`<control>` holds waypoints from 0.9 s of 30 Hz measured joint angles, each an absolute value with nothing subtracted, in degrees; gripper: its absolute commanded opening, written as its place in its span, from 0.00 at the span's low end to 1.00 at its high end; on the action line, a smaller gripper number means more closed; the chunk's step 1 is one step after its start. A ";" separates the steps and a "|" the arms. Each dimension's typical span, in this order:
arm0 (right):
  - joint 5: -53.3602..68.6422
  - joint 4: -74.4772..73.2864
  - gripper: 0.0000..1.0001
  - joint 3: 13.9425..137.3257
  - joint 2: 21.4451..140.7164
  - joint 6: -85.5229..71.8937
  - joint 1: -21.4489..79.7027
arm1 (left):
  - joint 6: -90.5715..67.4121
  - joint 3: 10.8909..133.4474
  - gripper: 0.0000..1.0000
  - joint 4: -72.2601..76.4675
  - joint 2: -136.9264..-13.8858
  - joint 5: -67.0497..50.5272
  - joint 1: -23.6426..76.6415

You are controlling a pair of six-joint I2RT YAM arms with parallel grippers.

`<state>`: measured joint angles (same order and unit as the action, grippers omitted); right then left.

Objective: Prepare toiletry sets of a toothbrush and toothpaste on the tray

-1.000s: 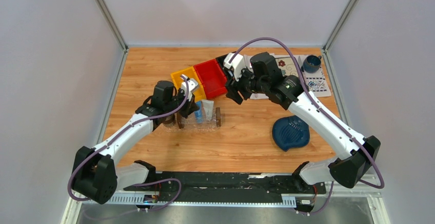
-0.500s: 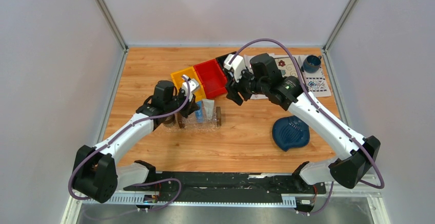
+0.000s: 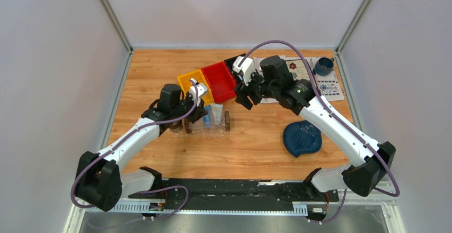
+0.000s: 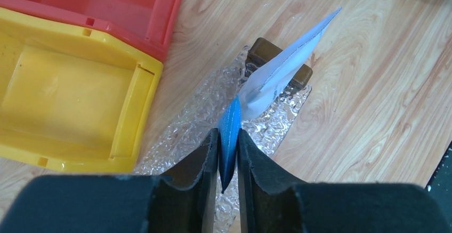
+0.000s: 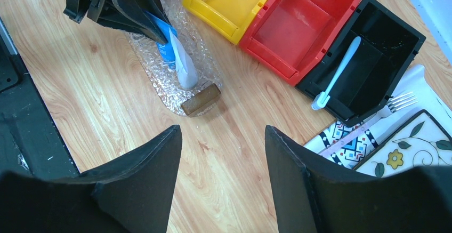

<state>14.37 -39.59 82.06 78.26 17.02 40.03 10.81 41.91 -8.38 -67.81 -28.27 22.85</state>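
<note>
Left gripper (image 4: 229,133) pinches the toothpaste (image 4: 231,117); right gripper (image 5: 223,137) hangs, jaws spread.

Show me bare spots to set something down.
Bare wood lies between the tray and the blue leaf dish, and left of the yellow bin. Crowded: the bin row and the tray under the left gripper.

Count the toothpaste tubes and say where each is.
2. The blue tube stands on edge in the tray, between the fingers of the left gripper; the white-grey tube stands in the tray beside it. None shows elsewhere.
</note>
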 measured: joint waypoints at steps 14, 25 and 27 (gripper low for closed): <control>14.37 -39.53 0.63 81.67 78.22 17.02 40.03 | 11.07 41.91 0.47 -12.47 -67.77 -28.25 22.85; 11.90 -39.13 0.62 79.57 78.24 17.91 39.86 | 11.51 42.68 0.66 -14.46 -65.91 -28.40 22.85; 11.40 -38.70 0.61 78.81 78.35 18.04 39.51 | 11.51 43.05 0.66 -14.72 -65.34 -28.38 22.85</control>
<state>11.40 -38.70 78.81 78.35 18.04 39.51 11.51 43.05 -14.72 -65.34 -28.38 22.85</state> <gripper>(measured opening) 0.620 0.659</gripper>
